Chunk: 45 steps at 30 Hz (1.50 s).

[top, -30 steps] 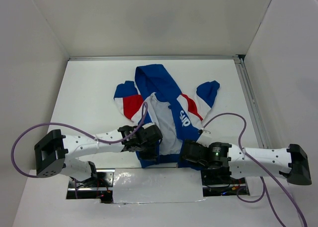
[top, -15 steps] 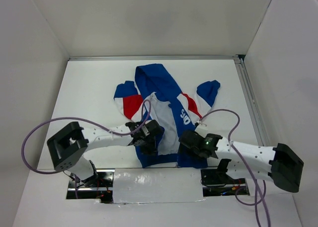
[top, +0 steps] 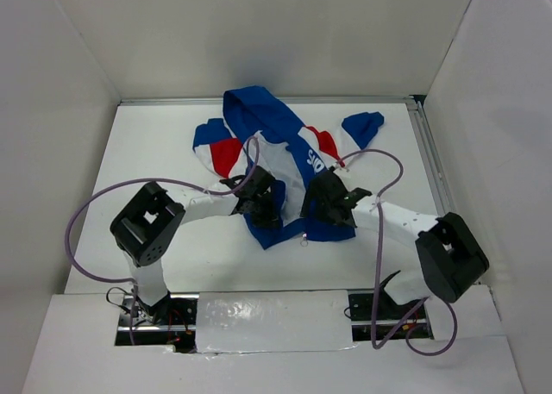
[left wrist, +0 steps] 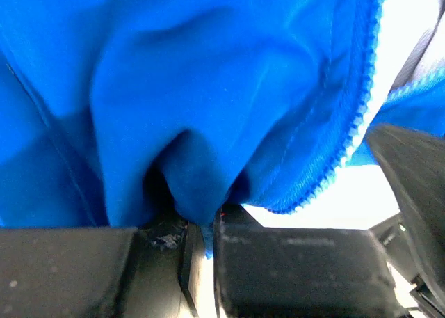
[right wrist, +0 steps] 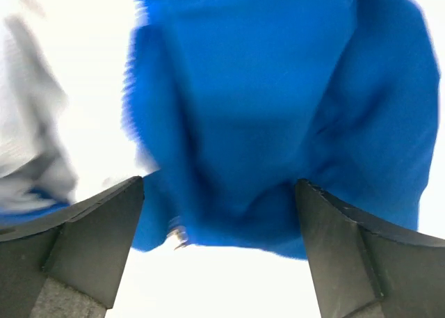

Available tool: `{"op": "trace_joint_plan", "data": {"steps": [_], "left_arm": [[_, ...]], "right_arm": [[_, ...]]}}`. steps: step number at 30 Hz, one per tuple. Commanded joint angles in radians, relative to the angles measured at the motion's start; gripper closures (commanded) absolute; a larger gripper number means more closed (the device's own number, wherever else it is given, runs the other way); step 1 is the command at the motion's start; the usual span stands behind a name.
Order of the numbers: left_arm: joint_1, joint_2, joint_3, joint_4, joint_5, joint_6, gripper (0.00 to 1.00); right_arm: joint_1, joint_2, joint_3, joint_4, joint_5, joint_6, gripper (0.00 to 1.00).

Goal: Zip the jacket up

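Your left claw [left wrist: 201, 234] is clamped on a fold of blue hem of the jacket [top: 285, 161], which lies open-fronted on the white counter [top: 155, 170] toward twelve o'clock. At three o'clock of it, your right claw [right wrist: 219, 213] hangs spread wide over the other blue front panel.

White table [top: 155, 153], plain white walls [top: 259, 32]
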<state>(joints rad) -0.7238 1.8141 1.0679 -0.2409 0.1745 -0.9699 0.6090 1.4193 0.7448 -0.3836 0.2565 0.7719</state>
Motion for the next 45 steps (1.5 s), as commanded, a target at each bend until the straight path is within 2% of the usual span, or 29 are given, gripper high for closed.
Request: {"op": "trace_joint_plan", "data": {"steps": [1, 6, 11, 16, 19, 24, 26, 29, 34, 35, 36, 45], "left_arm": [[-0.029, -0.051, 0.001, -0.027, -0.076, 0.051, 1.00], [-0.051, -0.171, -0.086, -0.096, -0.130, -0.012, 1.00], [-0.054, -0.263, -0.174, -0.110, -0.145, -0.041, 1.00], [-0.058, -0.283, -0.184, -0.127, -0.168, -0.044, 1.00], [-0.062, -0.286, -0.187, -0.124, -0.168, -0.043, 1.00], [-0.065, -0.288, -0.194, -0.115, -0.164, -0.041, 1.00], [-0.066, -0.289, -0.194, -0.117, -0.167, -0.043, 1.00], [-0.068, -0.292, -0.198, -0.110, -0.164, -0.041, 1.00], [-0.069, -0.289, -0.198, -0.107, -0.155, -0.041, 1.00], [-0.069, -0.291, -0.200, -0.107, -0.155, -0.043, 1.00], [-0.069, -0.286, -0.200, -0.106, -0.152, -0.043, 1.00], [-0.072, -0.285, -0.198, -0.110, -0.150, -0.046, 1.00]], "right_arm": [[0.040, -0.098, 0.079, -0.036, 0.075, -0.056, 0.02], [0.099, -0.304, 0.059, -0.213, 0.157, 0.030, 0.00], [0.133, -0.395, -0.021, -0.205, 0.083, 0.072, 0.00], [0.147, -0.353, -0.044, -0.170, 0.079, 0.098, 0.00], [0.138, -0.277, -0.039, -0.152, 0.087, 0.099, 0.01], [0.091, -0.132, -0.022, -0.097, 0.076, 0.072, 0.09], [0.080, -0.082, -0.022, -0.074, 0.052, 0.073, 0.18], [0.078, -0.030, -0.030, -0.057, 0.044, 0.084, 0.22], [0.086, 0.036, -0.036, -0.034, 0.006, 0.099, 0.19], [0.087, 0.040, -0.039, -0.031, 0.004, 0.104, 0.17], [0.090, 0.036, -0.039, -0.035, 0.004, 0.110, 0.11], [0.129, -0.095, -0.044, -0.127, 0.081, 0.161, 0.06]]}}
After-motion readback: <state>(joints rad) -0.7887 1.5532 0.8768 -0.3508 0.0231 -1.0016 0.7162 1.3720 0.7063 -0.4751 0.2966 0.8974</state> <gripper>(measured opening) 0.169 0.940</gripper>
